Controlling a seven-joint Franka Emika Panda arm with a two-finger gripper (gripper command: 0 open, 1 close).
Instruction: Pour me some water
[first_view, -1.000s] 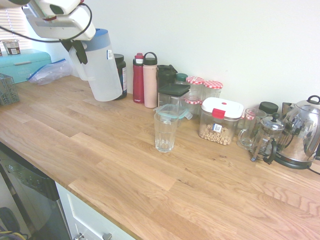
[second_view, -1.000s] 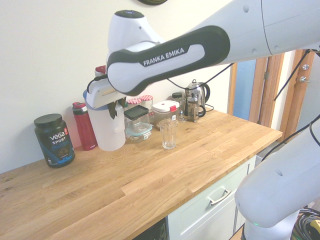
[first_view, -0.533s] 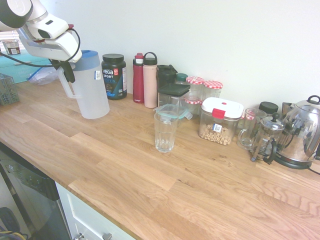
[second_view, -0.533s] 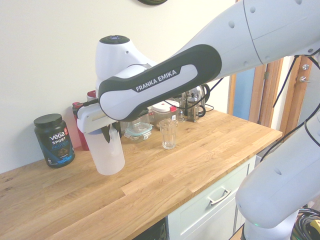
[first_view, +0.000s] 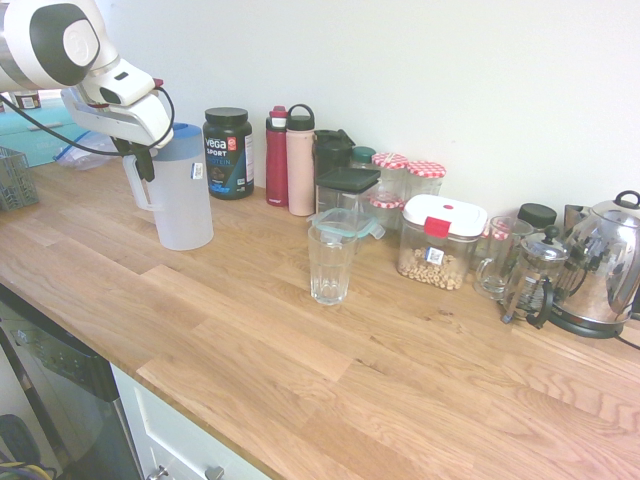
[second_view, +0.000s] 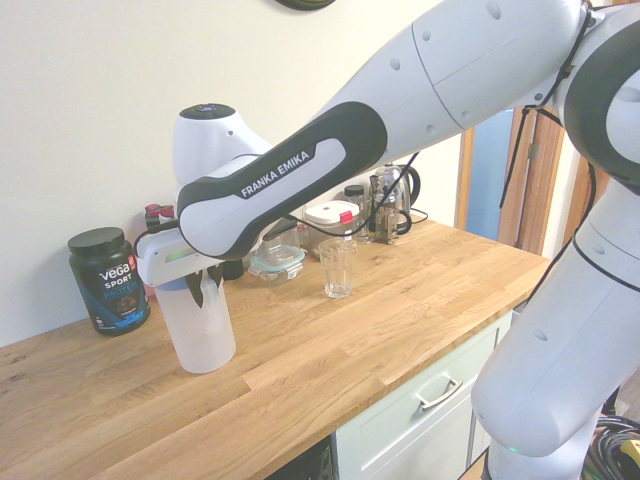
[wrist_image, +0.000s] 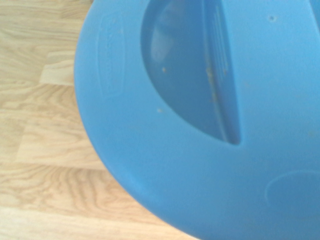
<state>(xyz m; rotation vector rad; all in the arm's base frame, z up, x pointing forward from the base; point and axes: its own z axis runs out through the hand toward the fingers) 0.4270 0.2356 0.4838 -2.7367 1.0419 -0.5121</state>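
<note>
A translucent white pitcher with a blue lid stands upright at the left of the wooden counter, its base at or just above the wood. My gripper is shut on the pitcher's handle, which faces away from the glass. In the second exterior view the gripper sits at the near side of the pitcher. A clear drinking glass stands apart in mid-counter, well to the right of the pitcher. I cannot tell whether the glass holds water.
Along the wall stand a black Vega tub, a red bottle, a pink bottle, several jars, a white-lidded container, a French press and a kettle. A wire rack sits far left.
The arm carried the pitcher leftward, away from the bottles by the wall and farther from the glass, lowered it, and brought it from tilted to upright.
</note>
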